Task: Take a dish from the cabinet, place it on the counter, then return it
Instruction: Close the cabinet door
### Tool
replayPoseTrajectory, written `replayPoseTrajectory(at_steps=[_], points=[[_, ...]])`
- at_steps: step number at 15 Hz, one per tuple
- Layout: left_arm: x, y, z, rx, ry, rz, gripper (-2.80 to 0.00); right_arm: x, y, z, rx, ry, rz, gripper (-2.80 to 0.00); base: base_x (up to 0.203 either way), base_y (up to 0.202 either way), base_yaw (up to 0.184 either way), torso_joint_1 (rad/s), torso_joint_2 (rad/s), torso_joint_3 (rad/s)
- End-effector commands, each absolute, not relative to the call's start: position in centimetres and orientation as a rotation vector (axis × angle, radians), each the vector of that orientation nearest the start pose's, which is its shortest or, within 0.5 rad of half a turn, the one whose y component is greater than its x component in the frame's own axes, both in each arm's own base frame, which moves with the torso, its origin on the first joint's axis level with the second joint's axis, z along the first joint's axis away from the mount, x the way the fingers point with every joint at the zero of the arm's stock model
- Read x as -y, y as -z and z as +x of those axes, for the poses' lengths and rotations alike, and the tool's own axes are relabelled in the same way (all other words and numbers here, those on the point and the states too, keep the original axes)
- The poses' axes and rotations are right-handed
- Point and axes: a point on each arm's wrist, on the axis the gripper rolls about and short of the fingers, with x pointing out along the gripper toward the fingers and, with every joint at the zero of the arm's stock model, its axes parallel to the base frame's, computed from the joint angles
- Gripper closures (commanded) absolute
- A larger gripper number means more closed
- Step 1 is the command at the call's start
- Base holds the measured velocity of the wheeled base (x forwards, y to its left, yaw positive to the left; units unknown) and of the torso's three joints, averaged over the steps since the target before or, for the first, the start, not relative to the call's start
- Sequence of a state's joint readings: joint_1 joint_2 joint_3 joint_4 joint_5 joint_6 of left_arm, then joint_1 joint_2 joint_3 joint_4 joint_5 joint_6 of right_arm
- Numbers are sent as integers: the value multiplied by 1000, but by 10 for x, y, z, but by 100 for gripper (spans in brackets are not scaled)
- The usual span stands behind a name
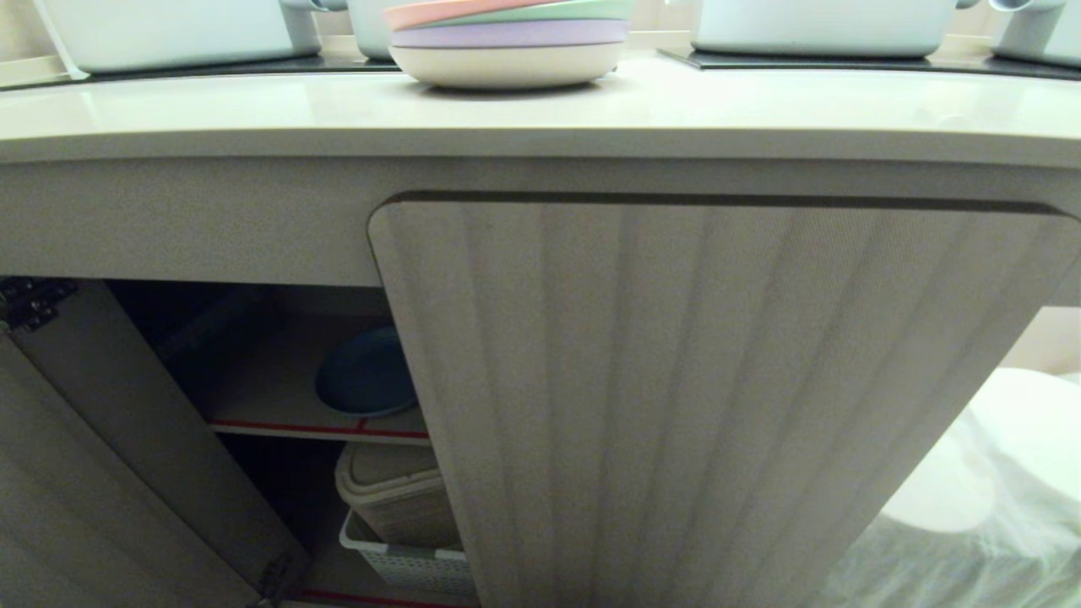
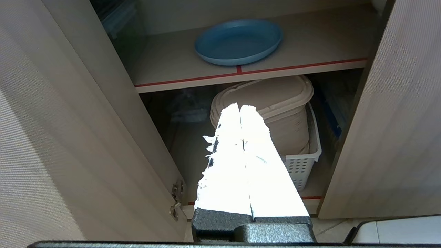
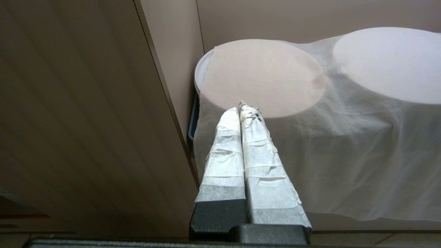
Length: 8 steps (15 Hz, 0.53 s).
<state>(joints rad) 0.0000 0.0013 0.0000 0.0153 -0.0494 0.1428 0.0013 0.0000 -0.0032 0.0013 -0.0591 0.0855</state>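
The left tool (image 2: 240, 107), pressed shut and empty, hangs before the open cabinet (image 2: 69, 113); the plate (image 2: 239, 41) lies flat on its shelf (image 2: 165, 65), probably light, stiff, slippery plastic, best pinched at the raised front rim

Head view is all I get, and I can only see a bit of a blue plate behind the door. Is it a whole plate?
Observer: Yes. The left wrist view shows the whole dish, round and empty, lying flat on the shelf with the red edge.
Operator: Where are the robot's hands? I see none!
Observer: The left gripper is outside the cabinet, pointing in, shut and empty.
Operator: And the other hand?
Observer: The right gripper is shut too, beside the closed door, pointing at a white cloth draped over two round shapes.
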Motion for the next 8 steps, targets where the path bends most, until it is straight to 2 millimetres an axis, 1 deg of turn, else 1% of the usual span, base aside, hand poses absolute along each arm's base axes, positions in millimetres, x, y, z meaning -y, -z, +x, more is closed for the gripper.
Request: replayPoseTrajectory(at_steps=[1, 8], points=[[1, -74, -23, -13, 50, 143, 0, 1, -76, -23, 4, 58, 86, 0, 0, 0, 0, 0, 0, 0], [1, -74, -23, -12, 53, 138, 0, 1, -76, -23, 4, 58, 86, 0, 0, 0, 0, 0, 0, 0]])
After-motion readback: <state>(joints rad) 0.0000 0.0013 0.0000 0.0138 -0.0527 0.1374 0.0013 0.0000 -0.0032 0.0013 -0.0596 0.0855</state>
